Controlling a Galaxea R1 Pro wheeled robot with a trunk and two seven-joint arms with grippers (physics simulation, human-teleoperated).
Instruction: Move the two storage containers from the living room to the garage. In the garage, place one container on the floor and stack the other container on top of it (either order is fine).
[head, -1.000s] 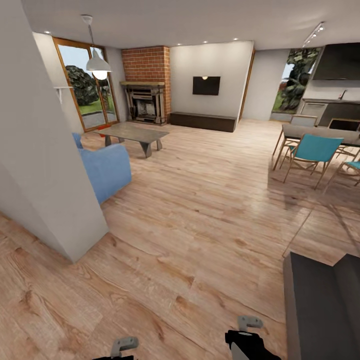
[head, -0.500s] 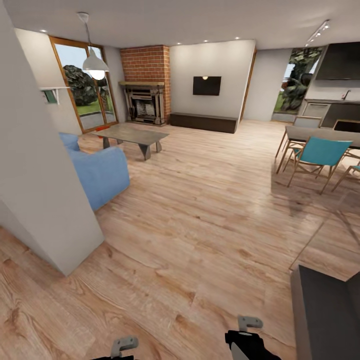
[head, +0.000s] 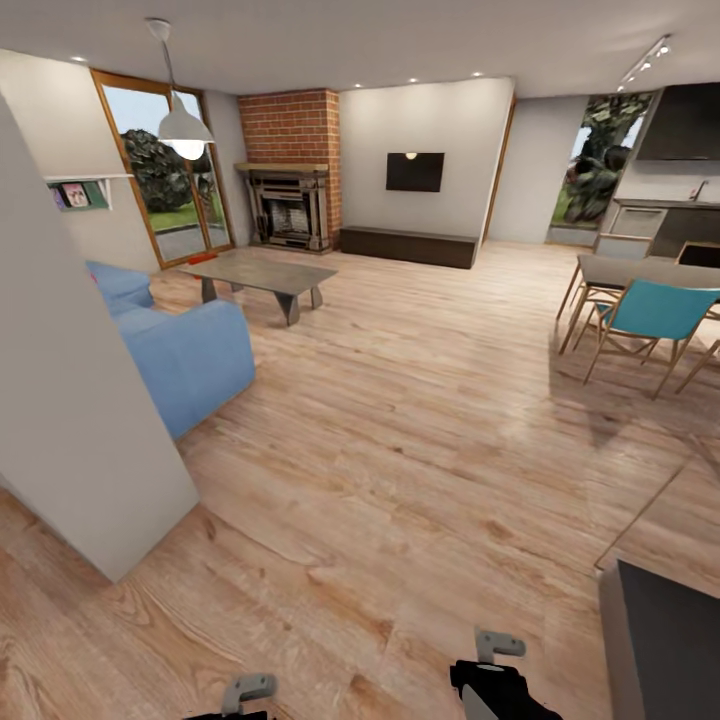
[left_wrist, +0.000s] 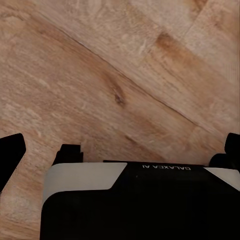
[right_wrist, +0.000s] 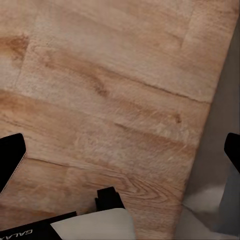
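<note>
I am in the living room, over its light wood plank flooring (head: 400, 430). A small orange-red patch (head: 203, 258) shows on the floor at the far end of the coffee table (head: 265, 272); it is too small to tell whether it is the storage containers. The left gripper (left_wrist: 121, 152) is open over bare planks, its black fingertips (left_wrist: 10, 155) far apart with nothing between them. The right gripper (right_wrist: 121, 154) is open too, empty above the planks. Both wrists (head: 247, 690) (head: 497, 668) sit low at the head view's bottom edge.
A white wall corner (head: 70, 400) juts in close on the left, with the blue sofa (head: 180, 360) behind it. A dark cabinet (head: 665, 640) stands at the near right. Dining chairs (head: 650, 310) are at the right, the brick fireplace (head: 290, 205) and glass doors (head: 160, 170) far back.
The whole view has shifted: the wall corner slid left and more of the sofa and a wall shelf came into sight, so the camera has moved. Both arms hold the same pose.
</note>
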